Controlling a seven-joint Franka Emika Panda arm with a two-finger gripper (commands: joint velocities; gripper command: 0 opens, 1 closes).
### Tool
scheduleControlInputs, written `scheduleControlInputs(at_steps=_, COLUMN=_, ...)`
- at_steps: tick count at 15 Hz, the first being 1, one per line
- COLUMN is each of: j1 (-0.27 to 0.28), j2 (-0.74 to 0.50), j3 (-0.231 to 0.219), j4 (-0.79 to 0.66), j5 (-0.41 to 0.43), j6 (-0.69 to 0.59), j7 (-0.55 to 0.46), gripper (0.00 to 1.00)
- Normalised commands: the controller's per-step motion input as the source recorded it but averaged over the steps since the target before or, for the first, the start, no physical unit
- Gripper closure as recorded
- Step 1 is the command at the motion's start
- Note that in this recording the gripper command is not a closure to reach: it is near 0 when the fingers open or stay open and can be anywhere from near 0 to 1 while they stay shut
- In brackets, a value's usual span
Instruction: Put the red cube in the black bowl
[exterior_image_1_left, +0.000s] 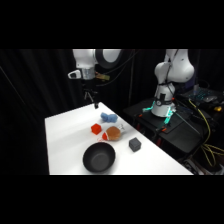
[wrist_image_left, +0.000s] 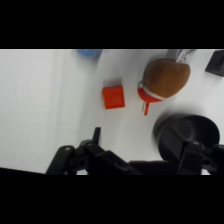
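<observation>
A: From the side, where does everything sit?

B: The gripper hangs above the far end of the white table, well clear of the objects. The red cube lies on the table's middle, just beside the orange-brown object, with a blue object behind them. The black bowl sits nearer the camera, a little apart from the cube, and a dark grey cube lies off to its right.

A: And the fingers?

B: They stand wide open.

A: The wrist view?

B: The red cube rests free on the white surface, nothing touching it. The orange-brown object is close on one side, and the black bowl shows at the lower right, partly behind the linkage.

A: So how should the approach go?

B: I'd judge it should come straight down over the cube, fingers across two flat faces, keeping away from the rounded neighbour so it isn't nudged
</observation>
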Motion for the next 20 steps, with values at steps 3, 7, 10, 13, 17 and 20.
scheduleControlInputs(at_steps=3, j1=-0.109, j2=0.32, j3=0.046, j4=0.24, j5=0.188, j6=0.1, j7=-0.33, gripper=0.0)
scheduleControlInputs(at_steps=7, j1=-0.145, j2=0.22, j3=0.11, j4=0.13, j5=0.218, j6=0.13, j7=-0.34, gripper=0.0)
scheduleControlInputs(at_steps=10, j1=-0.176, j2=0.15, j3=0.112, j4=0.09, j5=0.164, j6=0.13, j7=-0.35, gripper=0.0)
scheduleControlInputs(at_steps=13, j1=-0.155, j2=0.15, j3=0.121, j4=0.09, j5=0.152, j6=0.15, j7=-0.32, gripper=0.0)
scheduleControlInputs(at_steps=17, j1=-0.114, j2=0.17, j3=0.118, j4=0.08, j5=0.132, j6=0.22, j7=-0.19, gripper=0.0)
scheduleControlInputs(at_steps=20, j1=-0.101, j2=0.16, j3=0.117, j4=0.08, j5=0.086, j6=0.23, j7=-0.12, gripper=0.0)
